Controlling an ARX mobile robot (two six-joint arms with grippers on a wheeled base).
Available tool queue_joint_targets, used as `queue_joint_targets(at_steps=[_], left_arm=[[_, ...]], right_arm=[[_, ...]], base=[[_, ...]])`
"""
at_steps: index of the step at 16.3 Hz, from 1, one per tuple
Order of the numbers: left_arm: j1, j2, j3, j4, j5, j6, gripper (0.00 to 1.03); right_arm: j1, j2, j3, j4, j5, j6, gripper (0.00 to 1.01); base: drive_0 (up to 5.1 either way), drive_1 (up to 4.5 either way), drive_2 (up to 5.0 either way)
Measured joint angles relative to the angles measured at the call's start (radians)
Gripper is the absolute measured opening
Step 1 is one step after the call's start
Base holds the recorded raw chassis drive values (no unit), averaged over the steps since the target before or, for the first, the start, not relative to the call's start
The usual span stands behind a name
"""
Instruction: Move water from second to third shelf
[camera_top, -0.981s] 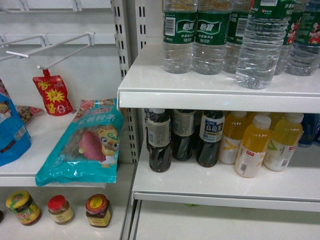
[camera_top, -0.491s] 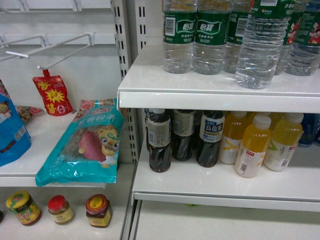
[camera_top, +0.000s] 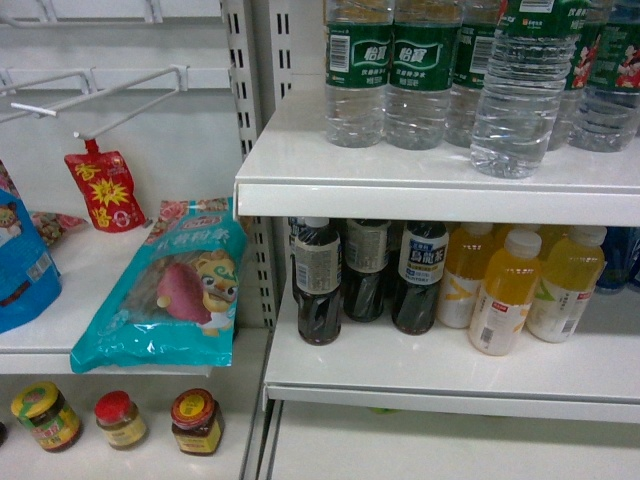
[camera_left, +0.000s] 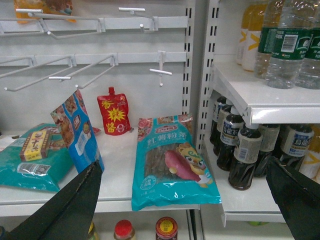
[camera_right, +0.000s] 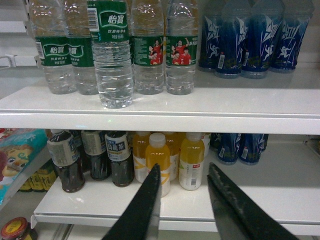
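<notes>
The water bottle stands upright at the front of the upper shelf, ahead of a row of like bottles. Its long axis is vertical.

Relative to the right claw, the bottle lies above and to the left, and farther in toward the shelving. The right claw fingers are parted, with nothing between them. They point at the lower shelf, toward the yellow drink bottles.

The left claw is spread wide and holds nothing. It faces the neighbouring bay with the teal snack bag. From the left claw, the water bottles sit high and far to the right, at the frame edge.

Judgement: the right arm is nearer and better aligned. The approach calls for a rise and a leftward shift, then a side grip on the ribbed body.

Limits of view:
- The head view shows neither claw.
- The bottle cap is cut off in every view.
- The shelf count cannot be confirmed, as the top and bottom of the rack are out of frame.
</notes>
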Motion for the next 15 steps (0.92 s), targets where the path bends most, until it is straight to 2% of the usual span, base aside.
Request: queue_joint_targets(at_steps=[6,15], left_arm=[[0.000,0.000,0.000,0.000,0.000,0.000,0.98],[0.000,0.000,0.000,0.000,0.000,0.000,0.98]], right_arm=[[0.000,0.000,0.000,0.000,0.000,0.000,0.96],[0.000,0.000,0.000,0.000,0.000,0.000,0.98]], base=[[0.0,0.00,0.0],[0.0,0.00,0.0]])
